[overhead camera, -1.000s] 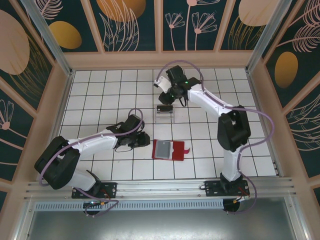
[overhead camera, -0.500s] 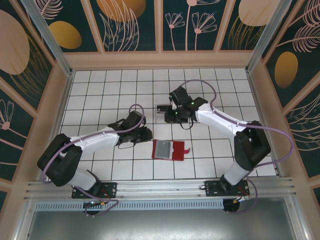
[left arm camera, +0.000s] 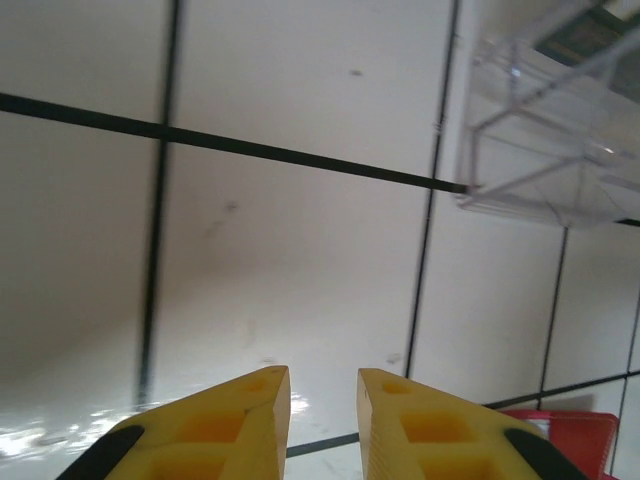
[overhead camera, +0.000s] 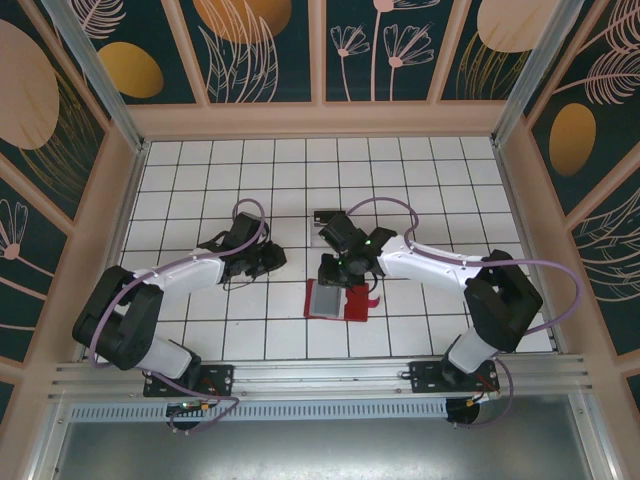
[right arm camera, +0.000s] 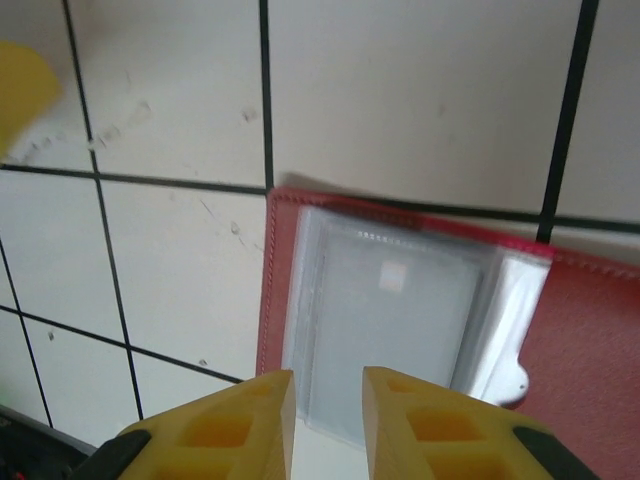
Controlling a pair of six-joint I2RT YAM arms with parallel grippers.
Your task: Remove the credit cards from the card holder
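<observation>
- Counter (overhead camera: 200,190): white tiles with black grid lines, walled in by patterned panels.
- Card holder (overhead camera: 357,306) – red, lying open and flat on the counter near its front middle, with the little closing tab (overhead camera: 374,299) sticking out on its right side.
- Right wrist view: the card holder (right arm camera: 590,330) shows a clear-fronted pocket on its left half. 1 pale greyish credit card (right arm camera: 390,310) sits inside that pocket; the top view shows the same card (overhead camera: 325,298) as a grey rectangle on the red.
- Right tool (overhead camera: 329,274): hovers over the far-left part of the card holder. In its own camera the right tool (right arm camera: 328,378) has its 2 yellow fingers parted by a narrow gap with nothing between them – released, pointing at the near edge of the pocket. Cannot tell whether the tips touch the pocket.
- Left tool (overhead camera: 274,260): over bare tiles, left of the card holder and apart from it. Wrist view: left tool (left arm camera: 322,375) has its fingers slightly apart, empty – released.
- Clear plastic box (left arm camera: 550,150): stands on the counter beyond the card holder; the top view shows the box (overhead camera: 322,222) just behind the right arm's wrist, with a dark flat piece at its far end. Cannot tell what that piece is.
- A red corner of the card holder (left arm camera: 560,440) shows at the lower right of the left wrist view.
</observation>
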